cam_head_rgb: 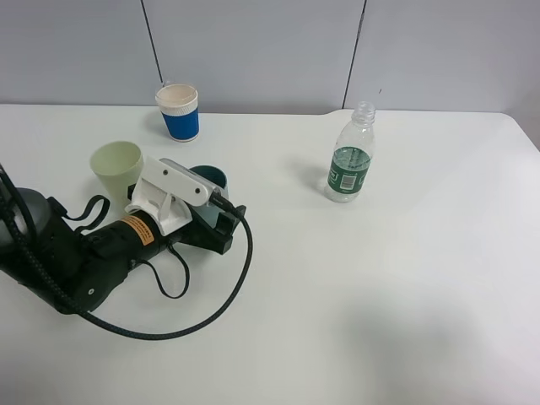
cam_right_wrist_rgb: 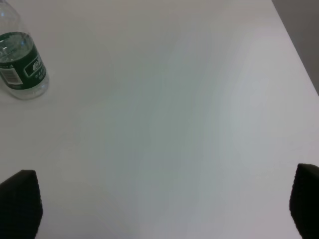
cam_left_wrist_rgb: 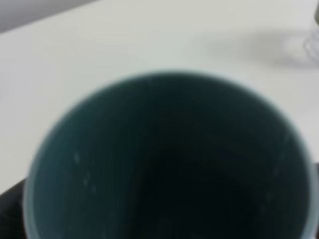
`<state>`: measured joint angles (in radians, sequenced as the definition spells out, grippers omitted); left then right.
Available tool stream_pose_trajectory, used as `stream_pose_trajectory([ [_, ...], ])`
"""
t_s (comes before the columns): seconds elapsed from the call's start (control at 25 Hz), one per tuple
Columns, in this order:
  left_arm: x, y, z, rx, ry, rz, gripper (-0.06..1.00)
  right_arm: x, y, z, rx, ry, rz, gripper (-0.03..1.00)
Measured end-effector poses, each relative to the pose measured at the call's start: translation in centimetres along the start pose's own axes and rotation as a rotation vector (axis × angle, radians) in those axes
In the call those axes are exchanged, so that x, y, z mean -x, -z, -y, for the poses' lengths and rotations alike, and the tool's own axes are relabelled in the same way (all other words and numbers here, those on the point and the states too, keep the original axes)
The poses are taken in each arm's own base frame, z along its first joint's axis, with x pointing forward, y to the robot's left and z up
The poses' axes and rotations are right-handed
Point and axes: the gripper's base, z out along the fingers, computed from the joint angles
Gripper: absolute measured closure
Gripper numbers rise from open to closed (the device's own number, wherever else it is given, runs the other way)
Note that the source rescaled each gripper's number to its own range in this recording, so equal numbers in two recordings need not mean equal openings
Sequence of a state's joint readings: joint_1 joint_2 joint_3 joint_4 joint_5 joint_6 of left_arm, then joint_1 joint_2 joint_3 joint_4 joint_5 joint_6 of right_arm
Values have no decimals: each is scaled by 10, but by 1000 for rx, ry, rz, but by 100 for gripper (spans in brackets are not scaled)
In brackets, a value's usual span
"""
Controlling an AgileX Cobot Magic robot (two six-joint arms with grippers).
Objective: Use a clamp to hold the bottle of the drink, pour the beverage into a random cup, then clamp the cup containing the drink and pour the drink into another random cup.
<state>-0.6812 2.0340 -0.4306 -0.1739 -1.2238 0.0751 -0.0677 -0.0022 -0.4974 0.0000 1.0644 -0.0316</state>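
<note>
The teal cup [cam_head_rgb: 213,177] stands upright on the table, mostly hidden behind my left arm's white camera mount. My left gripper [cam_head_rgb: 224,221], the clamp, sits low on the table right at this cup. In the left wrist view the cup's dark green inside [cam_left_wrist_rgb: 169,164] fills the picture, blurred, and no drink can be made out in it. A dark finger [cam_left_wrist_rgb: 9,211] shows beside the rim; whether the jaws press on the cup is hidden. The uncapped bottle [cam_head_rgb: 349,160] [cam_right_wrist_rgb: 21,64] stands alone to the right. My right gripper [cam_right_wrist_rgb: 162,206] is open over bare table.
A pale yellow-green cup [cam_head_rgb: 116,167] stands just left of the teal cup, touching distance from my left arm. A blue-and-white paper cup [cam_head_rgb: 178,111] stands at the back. A black cable [cam_head_rgb: 228,291] loops over the white table [cam_head_rgb: 380,295]. The right arm is outside the exterior view.
</note>
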Motion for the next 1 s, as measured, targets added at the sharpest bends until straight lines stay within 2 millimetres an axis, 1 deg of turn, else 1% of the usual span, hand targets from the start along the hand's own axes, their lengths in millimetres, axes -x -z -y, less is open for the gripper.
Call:
stream_pose_trajectory([
  [0.12, 3, 9, 2, -13, -4, 1, -3, 0, 0, 0, 0, 0, 0, -3],
  [0.24, 4, 26, 7, -40, -14, -8, -3, 0, 0, 0, 0, 0, 0, -3],
  [0.48, 4, 68, 15, -97, -37, -31, -3, 0, 0, 0, 0, 0, 0, -3],
  [0.64, 4, 93, 14, -74, -30, -39, -3, 0, 0, 0, 0, 0, 0, -3],
  [0.8, 8, 109, 7, -33, -28, -20, -3, 0, 0, 0, 0, 0, 0, -3],
  [1.0, 17, 120, 0, 1, -87, 33, -3, 0, 0, 0, 0, 0, 0, -3],
])
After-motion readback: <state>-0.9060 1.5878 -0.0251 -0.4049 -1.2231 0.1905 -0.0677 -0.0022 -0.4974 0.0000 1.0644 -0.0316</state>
